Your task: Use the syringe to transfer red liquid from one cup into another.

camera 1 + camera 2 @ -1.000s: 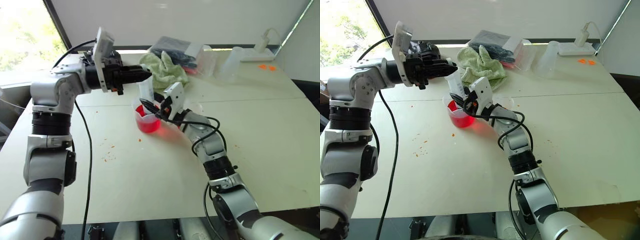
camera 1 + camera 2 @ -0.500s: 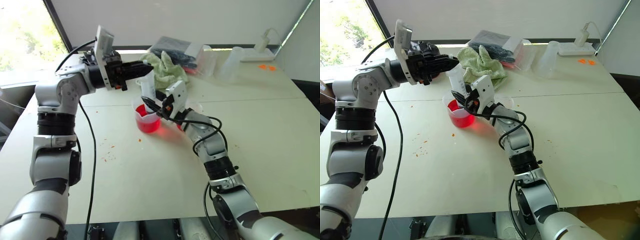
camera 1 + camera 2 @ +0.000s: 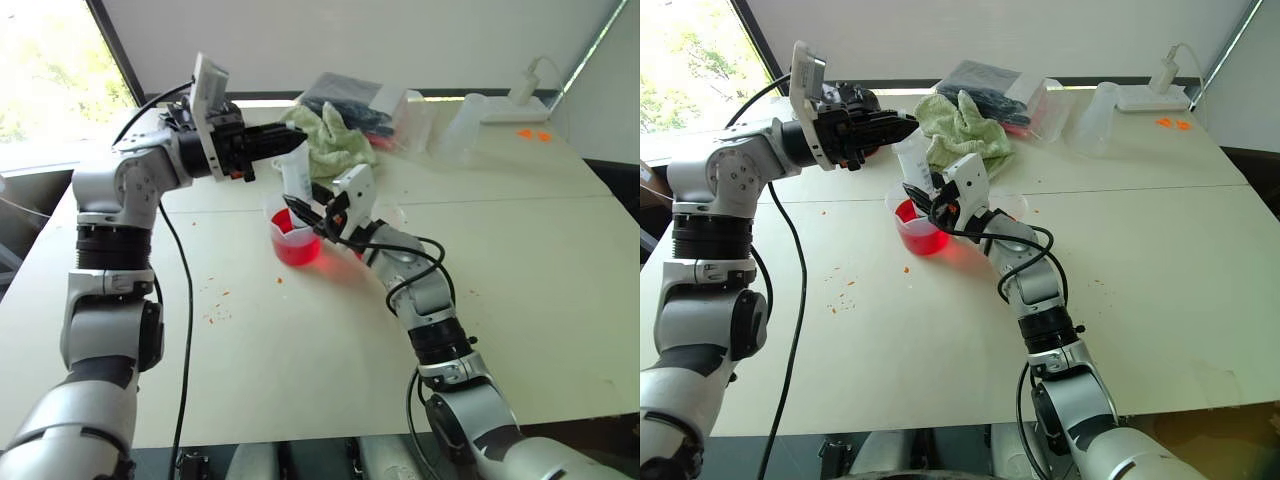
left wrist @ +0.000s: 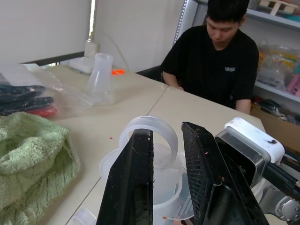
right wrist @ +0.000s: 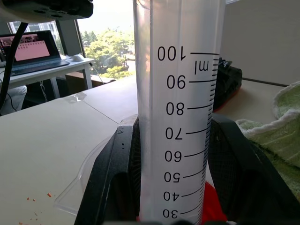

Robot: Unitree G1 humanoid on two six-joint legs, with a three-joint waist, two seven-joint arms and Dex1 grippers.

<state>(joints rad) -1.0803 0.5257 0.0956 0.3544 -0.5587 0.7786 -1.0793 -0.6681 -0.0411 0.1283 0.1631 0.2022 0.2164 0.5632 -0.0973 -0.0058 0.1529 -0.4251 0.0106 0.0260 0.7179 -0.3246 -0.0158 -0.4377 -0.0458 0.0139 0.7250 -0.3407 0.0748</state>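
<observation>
The syringe (image 3: 294, 185) stands upright with its lower end in the spouted cup (image 3: 280, 228), which holds red liquid (image 3: 297, 250). My right gripper (image 3: 306, 214) is shut on the barrel; the right wrist view shows its fingers (image 5: 117, 159) either side of the graduation marks. My left gripper (image 3: 296, 142) reaches in level from the left. It is shut at the syringe's top end, and the round plunger flange (image 4: 161, 129) shows between its fingers. The smaller plain cup (image 3: 1012, 204) stands just behind my right wrist, partly hidden.
A green towel (image 3: 330, 140), a plastic bag of dark items (image 3: 365, 105), a clear flask (image 3: 460, 125) and a white adapter (image 3: 525, 95) line the table's far side. A person in black (image 4: 215, 61) sits beyond the table. Orange specks dot the left tabletop.
My left elbow has shifted a little. My left gripper has moved slightly; the right gripper and the syringe stay where they were.
</observation>
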